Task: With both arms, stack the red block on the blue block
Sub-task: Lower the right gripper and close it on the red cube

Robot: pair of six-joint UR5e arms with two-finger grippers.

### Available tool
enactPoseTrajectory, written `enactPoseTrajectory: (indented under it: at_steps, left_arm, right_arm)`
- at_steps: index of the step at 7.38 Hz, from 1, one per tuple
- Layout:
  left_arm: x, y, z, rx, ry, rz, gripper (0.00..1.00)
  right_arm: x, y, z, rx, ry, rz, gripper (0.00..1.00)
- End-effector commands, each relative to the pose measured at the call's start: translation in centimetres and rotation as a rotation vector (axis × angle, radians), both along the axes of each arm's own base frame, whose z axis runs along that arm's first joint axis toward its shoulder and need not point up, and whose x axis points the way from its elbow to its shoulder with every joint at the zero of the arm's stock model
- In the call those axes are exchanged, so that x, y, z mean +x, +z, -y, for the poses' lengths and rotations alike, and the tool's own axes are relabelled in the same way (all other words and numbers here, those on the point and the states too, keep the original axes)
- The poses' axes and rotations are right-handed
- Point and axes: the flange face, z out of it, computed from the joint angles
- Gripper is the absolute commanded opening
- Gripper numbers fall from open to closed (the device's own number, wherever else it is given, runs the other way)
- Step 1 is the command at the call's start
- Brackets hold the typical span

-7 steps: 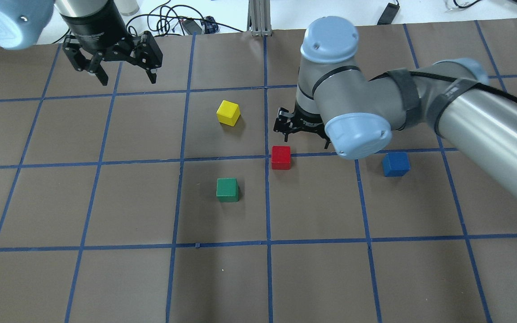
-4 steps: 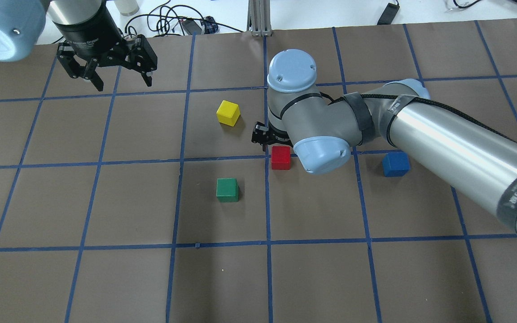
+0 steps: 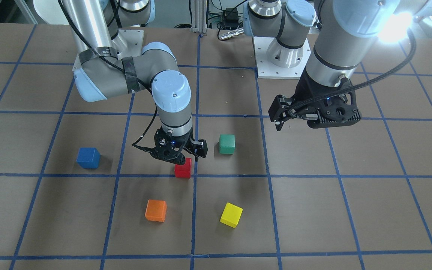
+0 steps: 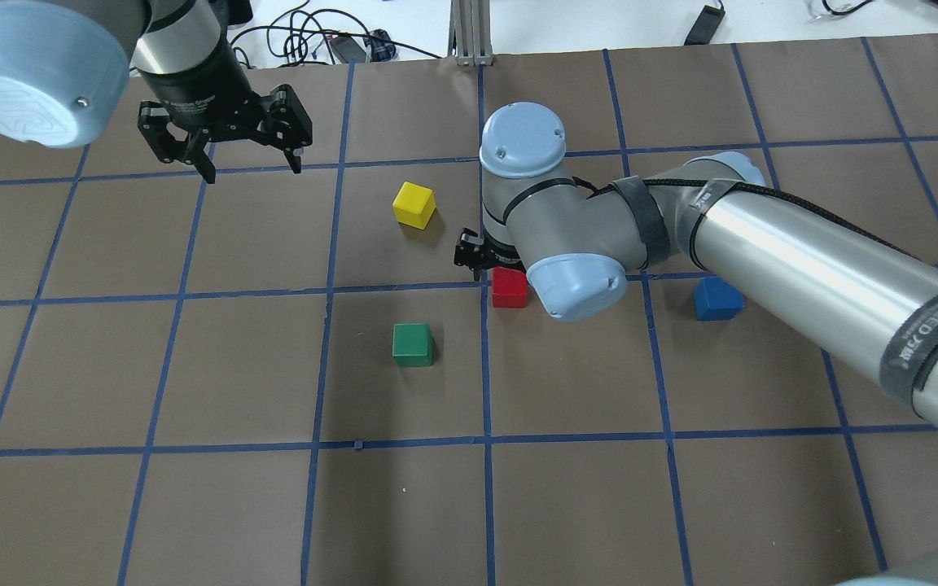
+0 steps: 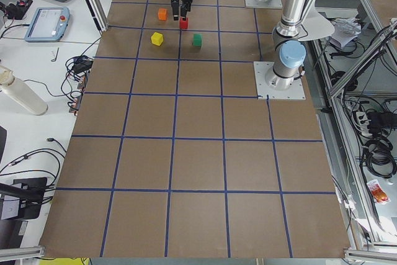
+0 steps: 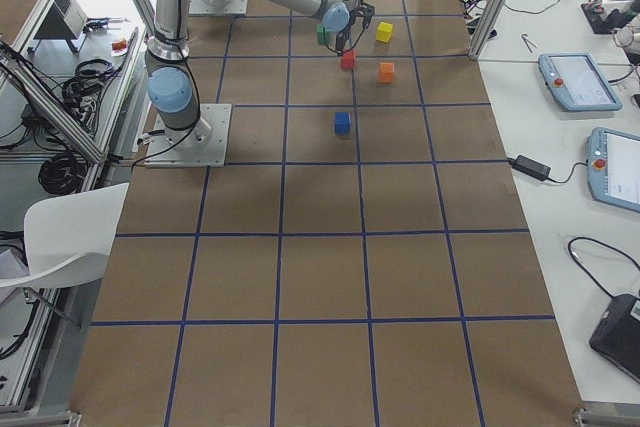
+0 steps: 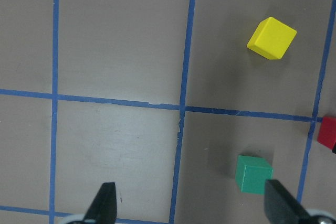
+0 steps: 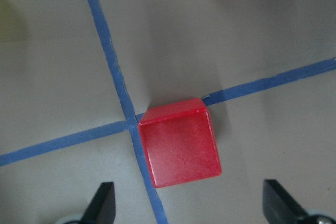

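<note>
The red block [image 4: 510,287] sits on a blue tape crossing near the table's middle; it also shows in the front view [image 3: 183,168]. My right gripper [image 3: 186,156] hangs open just above it, and the right wrist view [image 8: 191,208] shows the red block [image 8: 180,142] between the open fingertips. In the overhead view the wrist hides most of this gripper. The blue block [image 4: 718,298] stands alone to the right, apart from both grippers. My left gripper [image 4: 254,169] is open and empty, high over the far left.
A yellow cube [image 4: 414,204] lies beyond the red block and a green cube [image 4: 413,344] nearer and to its left. An orange cube [image 3: 155,210] shows in the front view; my right arm hides it from overhead. Cables lie past the table's far edge.
My right arm swung left and came down over the red block. My left gripper shifted right and a little nearer. No block has moved.
</note>
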Motion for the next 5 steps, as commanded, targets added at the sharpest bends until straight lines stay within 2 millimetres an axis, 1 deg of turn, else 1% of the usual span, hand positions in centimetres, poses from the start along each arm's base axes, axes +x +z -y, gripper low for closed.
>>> enactPoseTrajectory:
  at_steps: [1,2,3,4,5]
  left_arm:
    - [-0.2,0.0,-0.7,-0.006,-0.002,0.001,1.00]
    - [-0.2,-0.1,-0.6,-0.004,-0.005,0.001,1.00]
    - [-0.2,-0.4,-0.5,0.000,-0.017,0.003,1.00]
    - [-0.2,-0.6,-0.6,0.007,-0.017,0.003,1.00]
    - [-0.2,-0.7,-0.6,0.008,-0.019,0.003,1.00]
  right_arm:
    - [-0.1,-0.3,-0.1,0.008,-0.011,-0.005,1.00]
    - [-0.2,-1.0,-0.6,0.020,-0.008,-0.009,1.00]
    - [-0.3,-1.3,-0.8,0.026,-0.008,-0.012,1.00]
    - [-0.2,-1.3,-0.7,0.024,-0.006,-0.003,1.00]
    - [0.0,-2.1,-0.1,-0.003,-0.003,0.007,1.00]
